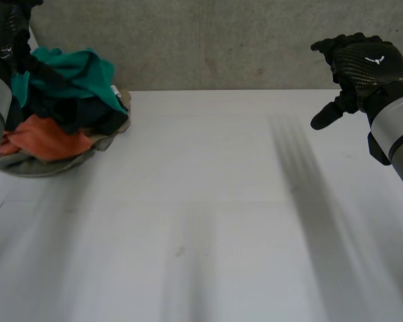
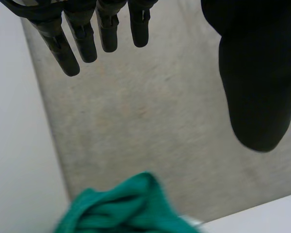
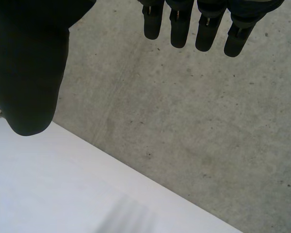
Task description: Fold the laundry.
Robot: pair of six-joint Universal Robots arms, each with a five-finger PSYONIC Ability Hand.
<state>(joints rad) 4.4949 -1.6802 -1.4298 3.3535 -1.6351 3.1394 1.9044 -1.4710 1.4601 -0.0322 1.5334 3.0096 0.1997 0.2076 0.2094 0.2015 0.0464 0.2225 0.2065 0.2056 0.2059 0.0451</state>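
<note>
Laundry heap [image 1: 67,100], partly hidden, seems tangled; left hand [image 2: 254,82] and right hand [image 1: 366,67] fingers spread.

White table [image 1: 208,221], with a grey, speckled concrete floor beyond its far edge.

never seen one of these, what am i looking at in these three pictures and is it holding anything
It is a two-armed robot with black hands, meant to fold laundry. The head view looks down from between the arms onto a white table. The other two come from wrist cameras, each looking along its own palm. A laundry pile lies at the table's far left, a green cloth on top. The left hand is raised by it, fingers straight, holding nothing. The right hand is raised at the table's right side, open and empty too.
</note>
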